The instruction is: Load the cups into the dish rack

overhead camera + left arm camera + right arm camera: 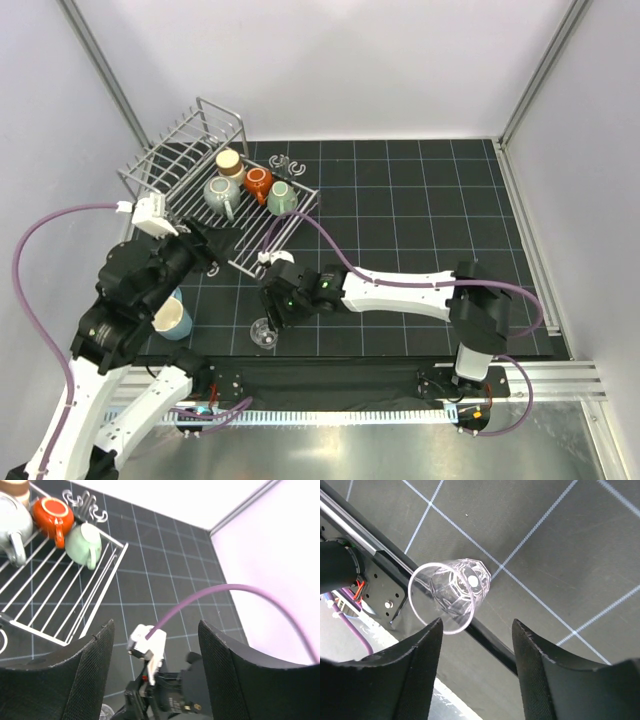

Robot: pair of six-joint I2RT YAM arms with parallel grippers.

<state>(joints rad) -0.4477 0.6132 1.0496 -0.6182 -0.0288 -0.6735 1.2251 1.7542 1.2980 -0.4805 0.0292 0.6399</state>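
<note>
Where black grid mat (pixel 420 200) meets white walls (pixel 350 60), L end effector (pixel 155 627) spread; R end effector (pixel 477 625) spread near clear glass (pixel 452 595)

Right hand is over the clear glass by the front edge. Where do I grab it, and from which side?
Grip the clear glass across its wall just under the rim, coming down from above. It stands mouth up and narrows to a faceted base, so lower down it may slip. The open right hand looks wide enough to straddle it.

Robot lab test cell: plain white panel walls (pixel 350 60), aluminium frame posts (pixel 106 75), black gridded surface (pixel 420 200), cabled arms (pixel 400 290) on a mounting rail (pixel 560 372).
</note>
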